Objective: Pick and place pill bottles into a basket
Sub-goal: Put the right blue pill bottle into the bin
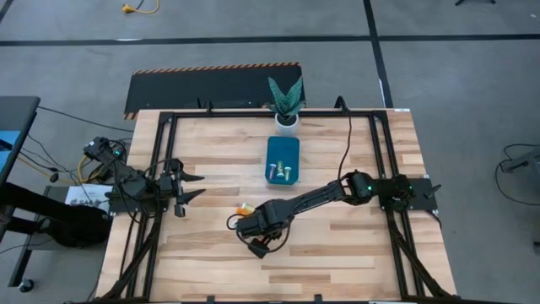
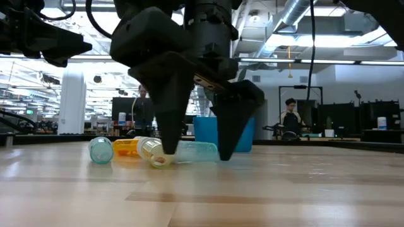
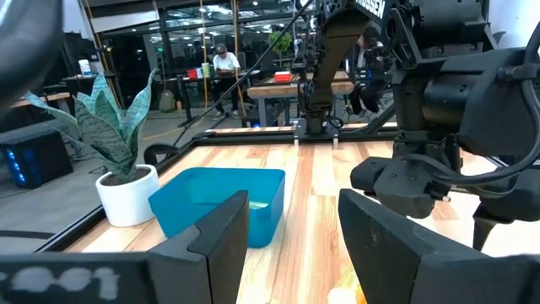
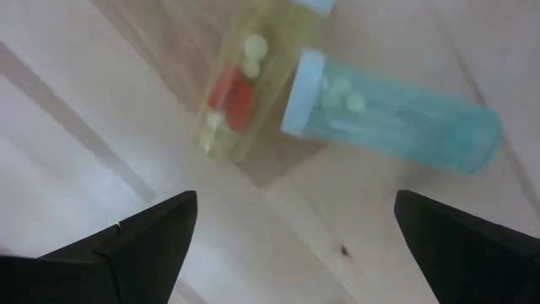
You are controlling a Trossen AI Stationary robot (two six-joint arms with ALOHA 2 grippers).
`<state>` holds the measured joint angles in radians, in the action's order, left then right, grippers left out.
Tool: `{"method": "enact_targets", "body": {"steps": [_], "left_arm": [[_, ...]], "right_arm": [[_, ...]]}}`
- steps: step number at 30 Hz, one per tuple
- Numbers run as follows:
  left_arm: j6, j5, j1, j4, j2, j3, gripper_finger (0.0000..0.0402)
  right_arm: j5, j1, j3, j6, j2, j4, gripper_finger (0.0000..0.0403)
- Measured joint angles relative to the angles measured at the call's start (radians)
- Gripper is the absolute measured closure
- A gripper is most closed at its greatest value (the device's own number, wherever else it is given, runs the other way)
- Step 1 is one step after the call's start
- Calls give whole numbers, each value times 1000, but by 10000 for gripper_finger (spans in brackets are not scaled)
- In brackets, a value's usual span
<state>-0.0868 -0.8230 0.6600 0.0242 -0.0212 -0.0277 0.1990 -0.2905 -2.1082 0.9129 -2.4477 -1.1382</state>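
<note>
The right gripper (image 2: 192, 154) hangs low over the worktop (image 1: 354, 253) at lower centre of the high view, its fingers (image 4: 126, 245) spread wide and grasping nothing, just short of a yellow pill bottle (image 4: 232, 101) and a teal pill bottle (image 4: 388, 114) lying on their sides. An orange pill bottle (image 2: 126, 147) lies beside them. The basket (image 1: 283, 158) sits above centre, holding bottles. The left gripper (image 1: 192, 187) waits at left, fingers partly parted, empty.
</note>
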Motion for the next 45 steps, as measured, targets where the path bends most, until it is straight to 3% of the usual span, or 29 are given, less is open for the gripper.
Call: {"method": "enact_targets", "body": {"steps": [8, 16, 31, 45], "left_arm": [[0, 0, 0, 0, 0, 0, 226], [0, 0, 0, 0, 0, 0, 226], [0, 0, 0, 0, 0, 0, 226], [0, 0, 0, 0, 0, 0, 226]], "right_arm": [[-22, 5, 0, 29, 0, -129, 8], [-40, 18, -10, 29, 0, -129, 8], [-156, 45, -184, 22, 3, -173, 5], [-204, 43, -191, 125, 3, -217, 5]]}}
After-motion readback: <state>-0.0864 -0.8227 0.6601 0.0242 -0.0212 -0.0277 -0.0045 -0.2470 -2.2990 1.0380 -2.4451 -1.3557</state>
